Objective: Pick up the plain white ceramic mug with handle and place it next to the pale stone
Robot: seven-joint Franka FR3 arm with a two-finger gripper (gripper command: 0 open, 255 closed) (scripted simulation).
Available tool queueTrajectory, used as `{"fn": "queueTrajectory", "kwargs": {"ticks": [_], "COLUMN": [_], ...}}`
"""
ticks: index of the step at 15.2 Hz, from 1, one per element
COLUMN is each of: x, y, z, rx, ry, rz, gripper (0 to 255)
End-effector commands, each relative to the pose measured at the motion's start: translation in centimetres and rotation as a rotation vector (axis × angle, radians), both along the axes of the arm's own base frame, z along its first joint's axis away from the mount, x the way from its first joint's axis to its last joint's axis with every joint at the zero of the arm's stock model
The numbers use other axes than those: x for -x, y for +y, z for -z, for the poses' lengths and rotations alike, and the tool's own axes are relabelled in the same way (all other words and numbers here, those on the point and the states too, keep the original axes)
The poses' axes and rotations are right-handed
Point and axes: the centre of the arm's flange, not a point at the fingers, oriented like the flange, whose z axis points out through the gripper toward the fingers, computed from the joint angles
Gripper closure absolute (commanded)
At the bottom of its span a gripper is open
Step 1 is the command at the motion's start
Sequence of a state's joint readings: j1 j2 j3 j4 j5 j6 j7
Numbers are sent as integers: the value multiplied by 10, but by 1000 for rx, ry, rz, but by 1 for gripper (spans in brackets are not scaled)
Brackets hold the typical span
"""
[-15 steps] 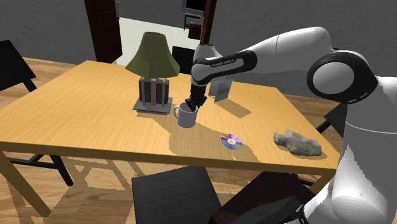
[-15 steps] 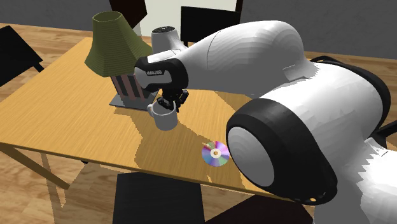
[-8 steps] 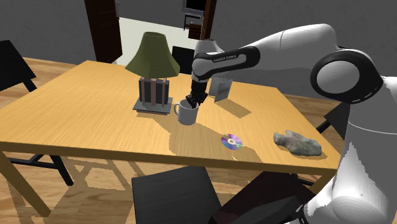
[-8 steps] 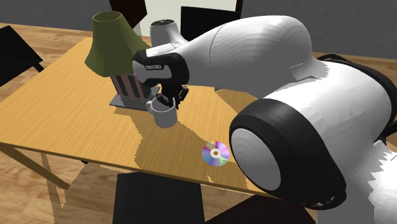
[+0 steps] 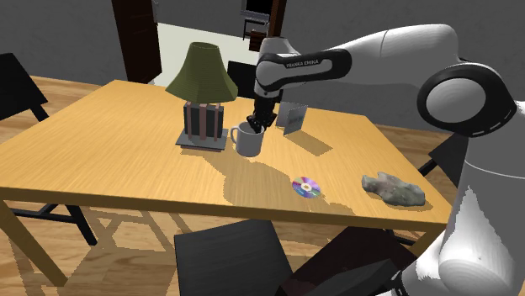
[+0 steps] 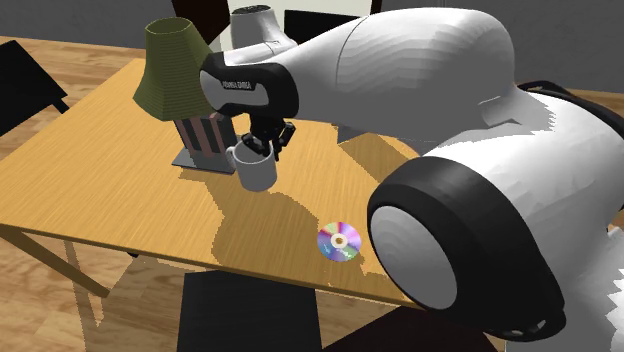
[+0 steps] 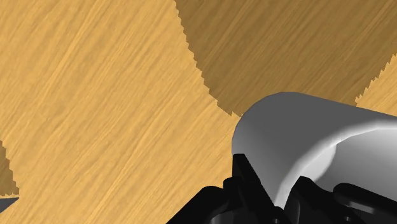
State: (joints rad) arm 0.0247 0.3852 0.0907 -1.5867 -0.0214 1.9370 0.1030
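Shoulder view: gripper pinching the mug by its rim wall at 1 o'clock, fingers clamped on it. Mug is plain white and glossy, upright with its axis vertical, handle toward 9 o'clock, just beside the lamp base. Forearm comes in from 3 o'clock, wrist pointing down. Stone is well apart at 4 o'clock, CD between them on the table.

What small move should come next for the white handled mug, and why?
Probably swing toward the shoulder view's right: the black gripper clasps the white handled mug at its rim, and the pale grey stone lies there, past the shiny disc.
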Motion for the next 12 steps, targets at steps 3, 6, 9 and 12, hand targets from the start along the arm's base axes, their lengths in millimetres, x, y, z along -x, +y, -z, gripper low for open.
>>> {"fn": "queueTrajectory", "kwargs": {"ticks": [3,6,9,12], "x": [0,0,0,0], "y": [-1,-1,-1,-1], "z": [-21,-37,-53,-69], "rx": [0,0,0,0], "ry": [0,0,0,0], "rz": [0,0,0,0], "gripper": [255,255,255,255]}}
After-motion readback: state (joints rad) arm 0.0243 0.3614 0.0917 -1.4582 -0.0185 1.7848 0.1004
